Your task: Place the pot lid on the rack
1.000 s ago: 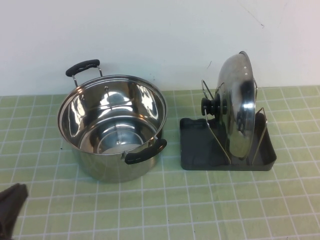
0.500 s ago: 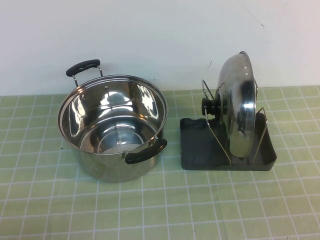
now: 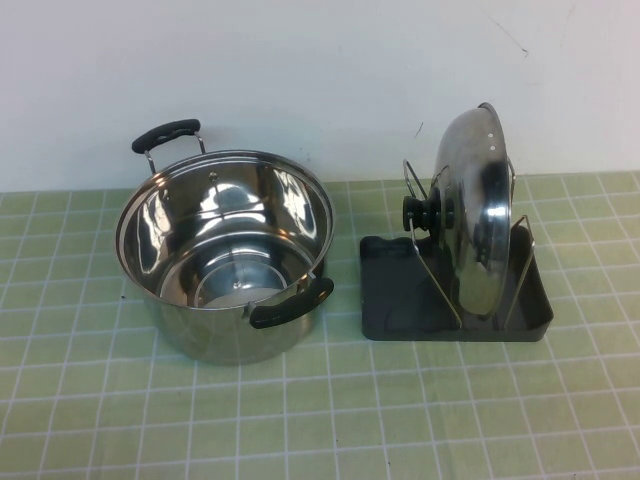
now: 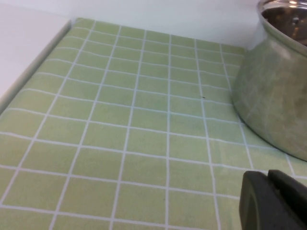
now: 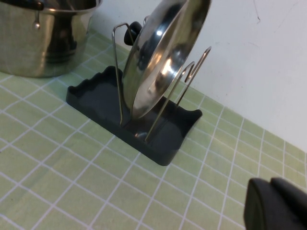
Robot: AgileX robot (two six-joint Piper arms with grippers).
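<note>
The pot lid [image 3: 475,215] stands on edge in the rack [image 3: 400,300], leaning between the wire loops, with its black knob [image 3: 420,212] facing the pot. It also shows in the right wrist view [image 5: 163,52], upright in the rack's dark tray [image 5: 96,103]. Neither gripper shows in the high view. My left gripper [image 4: 268,201] is shut and empty, low over the mat beside the pot. My right gripper [image 5: 272,206] is shut and empty, well back from the rack.
A deep steel pot [image 3: 225,250] with two black handles stands open to the left of the rack; its wall shows in the left wrist view [image 4: 278,100]. A green tiled mat [image 3: 320,420] covers the table, and a white wall is behind.
The dark tip of my left arm at the bottom left of the high view has pulled out of view. The lid, rack and pot have not moved.
</note>
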